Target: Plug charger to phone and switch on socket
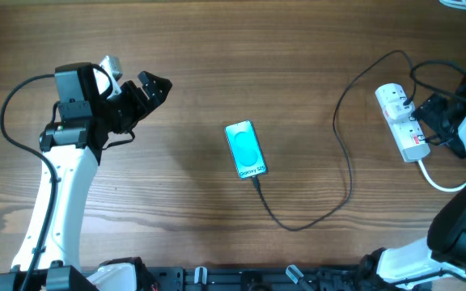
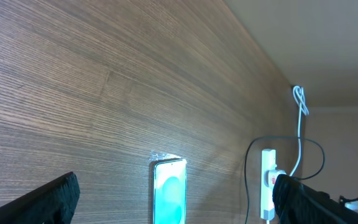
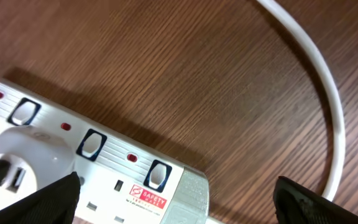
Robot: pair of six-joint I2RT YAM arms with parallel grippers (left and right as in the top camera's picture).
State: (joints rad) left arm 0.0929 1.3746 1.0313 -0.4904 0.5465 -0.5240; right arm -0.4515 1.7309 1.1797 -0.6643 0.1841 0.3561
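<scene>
Closest to us, our right hand (image 3: 176, 190) hangs wide open and empty over the socket (image 3: 104, 165) at the counter's (image 1: 217, 48) right edge. Mid-counter, the charger (image 1: 342, 162) looks seated in the phone (image 1: 245, 149), so we judge only the switch is left. Our left hand (image 2: 176, 186) gapes empty too.

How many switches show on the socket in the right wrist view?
3, in a row along the socket: left switch, middle switch, right switch by the label. More may lie off-frame.
</scene>
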